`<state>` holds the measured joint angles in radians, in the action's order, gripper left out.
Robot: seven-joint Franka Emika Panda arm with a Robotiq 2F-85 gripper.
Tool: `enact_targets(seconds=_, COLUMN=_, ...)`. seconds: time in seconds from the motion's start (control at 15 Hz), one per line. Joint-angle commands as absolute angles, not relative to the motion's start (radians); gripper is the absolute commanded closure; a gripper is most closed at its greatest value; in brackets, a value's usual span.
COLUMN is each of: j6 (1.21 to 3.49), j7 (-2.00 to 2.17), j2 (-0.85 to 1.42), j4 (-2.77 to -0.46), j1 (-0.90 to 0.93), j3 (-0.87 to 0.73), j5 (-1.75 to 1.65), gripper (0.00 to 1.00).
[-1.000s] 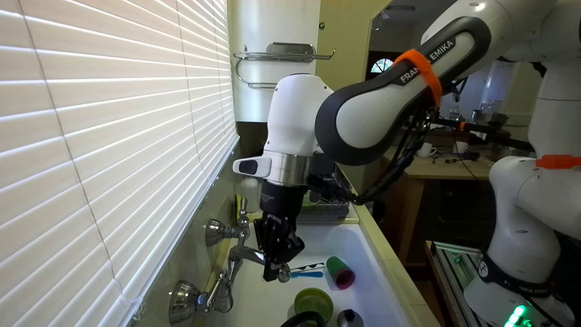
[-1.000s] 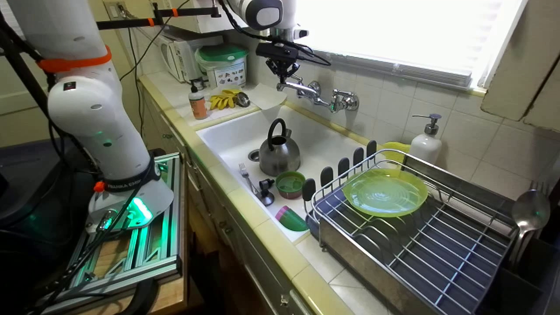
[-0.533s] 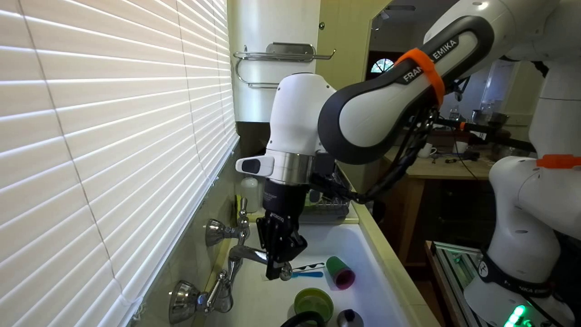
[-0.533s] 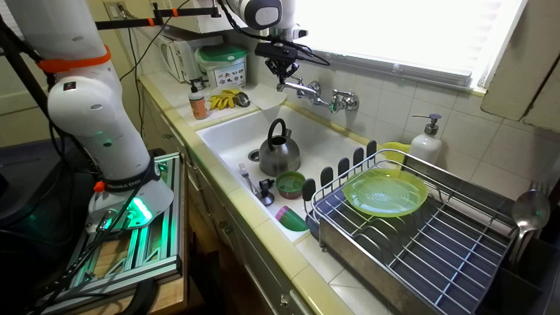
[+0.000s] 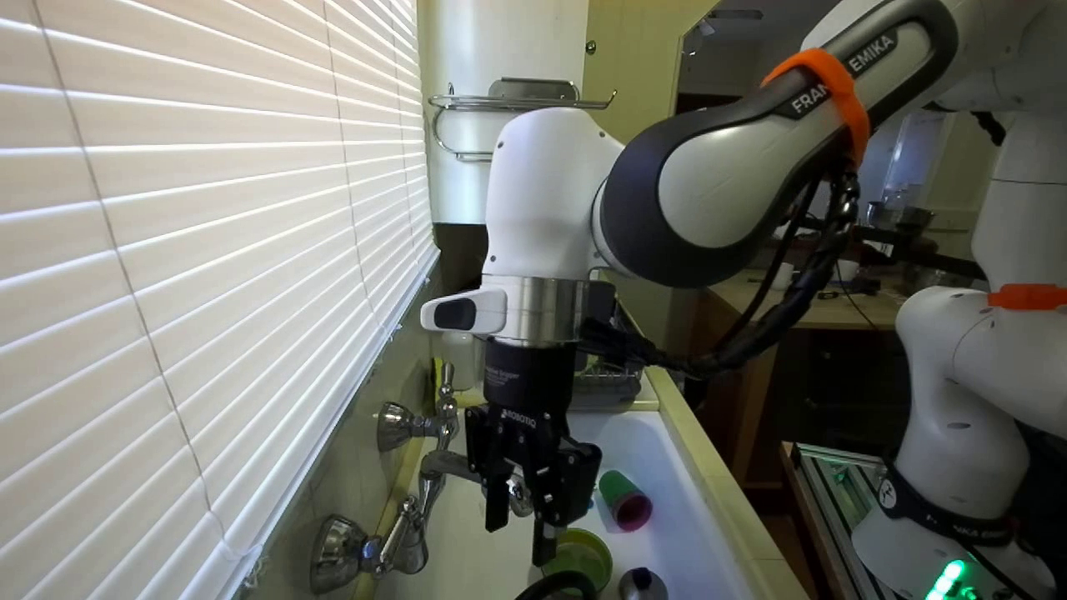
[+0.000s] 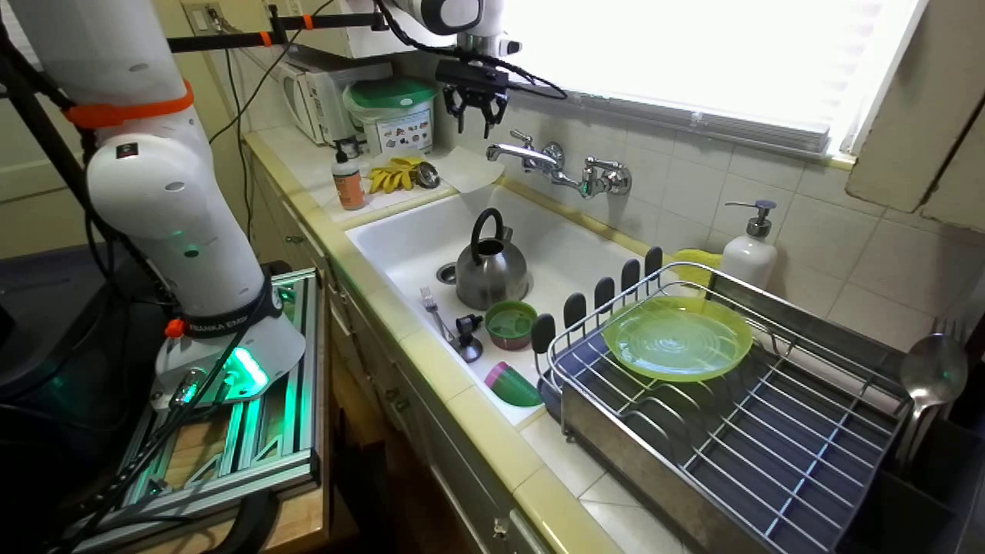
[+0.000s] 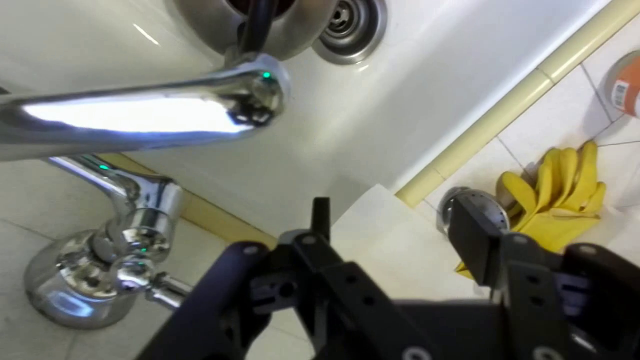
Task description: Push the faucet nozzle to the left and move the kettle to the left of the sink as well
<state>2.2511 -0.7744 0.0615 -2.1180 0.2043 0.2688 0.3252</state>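
Arm link [image 5: 767,167]: "FRAN", "EMIKA", split by orange band [image 5: 846,100]. End effector [image 5: 520,533]: "ROBOTIQ". Base collar [image 6: 231,322]: "FRANKA", remainder partly legible.

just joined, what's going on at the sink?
The Franka arm is meant to push the faucet nozzle left and move the kettle left too. Right now its gripper is open, holding nothing, close to the nozzle but apart from it. The kettle stands upright in the sink, beside the drain. Can't tell whether the push is finished.

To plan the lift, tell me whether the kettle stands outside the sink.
No, in an exterior view the kettle stands inside the sink, beside the drain.
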Motion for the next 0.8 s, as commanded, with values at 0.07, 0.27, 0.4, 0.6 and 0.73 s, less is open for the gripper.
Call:
enact_targets(seconds=0.07, j6=2.030, j7=-0.708, j2=0.022, j4=-2.083, j1=0.224, j3=0.270, j5=0.283, gripper=0.01)
enact_targets(seconds=0.27, j6=1.895, j7=-0.492, j2=-0.077, j4=-2.092, j1=0.227, j3=0.263, j5=0.267, gripper=0.00)
enact_targets(seconds=0.4, j6=1.841, j7=-0.379, j2=-0.174, j4=-2.118, j1=0.228, j3=0.259, j5=0.229, gripper=0.00)
enact_targets(seconds=0.6, j6=1.768, j7=-0.227, j2=-0.303, j4=-2.144, j1=0.225, j3=0.252, j5=0.191, gripper=0.00)
enact_targets(seconds=0.73, j6=1.789, j7=-0.294, j2=-0.225, j4=-2.083, j1=0.240, j3=0.245, j5=0.211, gripper=0.00)
